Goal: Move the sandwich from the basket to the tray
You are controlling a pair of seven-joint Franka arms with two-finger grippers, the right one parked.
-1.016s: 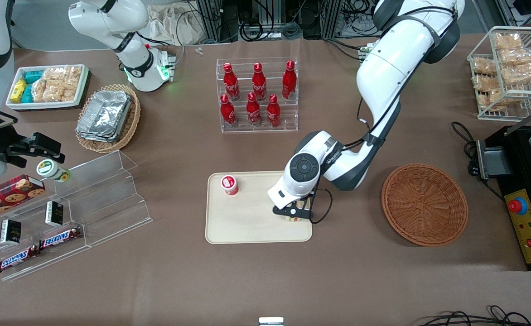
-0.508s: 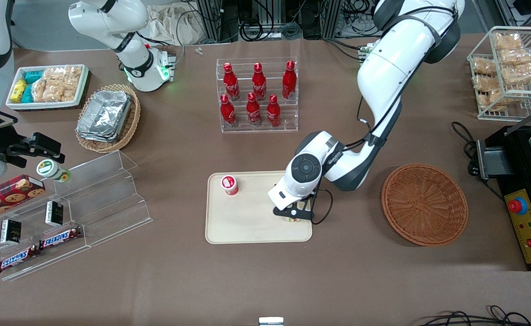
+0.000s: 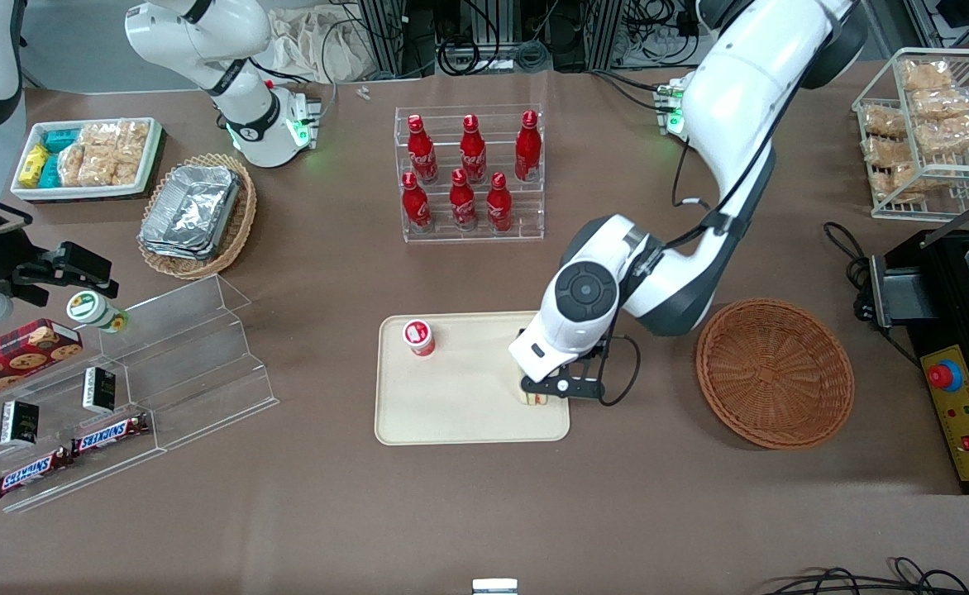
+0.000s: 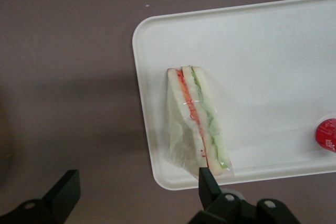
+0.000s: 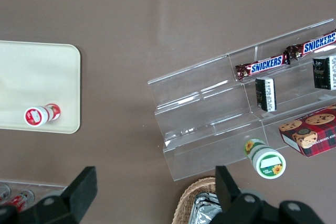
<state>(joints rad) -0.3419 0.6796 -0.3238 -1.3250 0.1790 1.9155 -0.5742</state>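
Rising off the tray [image 3: 451, 413], the claw [image 3: 563, 387] in the front view now sits higher and has shifted toward the basket [image 3: 774, 372] compared with a moment ago, when it was low over the sandwich [image 3: 534, 398]; the sandwich lies on the tray's end nearest the basket, partly hidden under the claw, and the basket holds nothing. A small red-capped cup [image 3: 419, 337] stands at the tray's other end. From the left wrist view, the claw [image 4: 139, 190] is spread wide and holds nothing, with the sandwich [image 4: 197, 121] lying free on the tray [image 4: 273, 51] close to its corner. Judging by this, the release is done and the task looks complete, leaving only the retreat.
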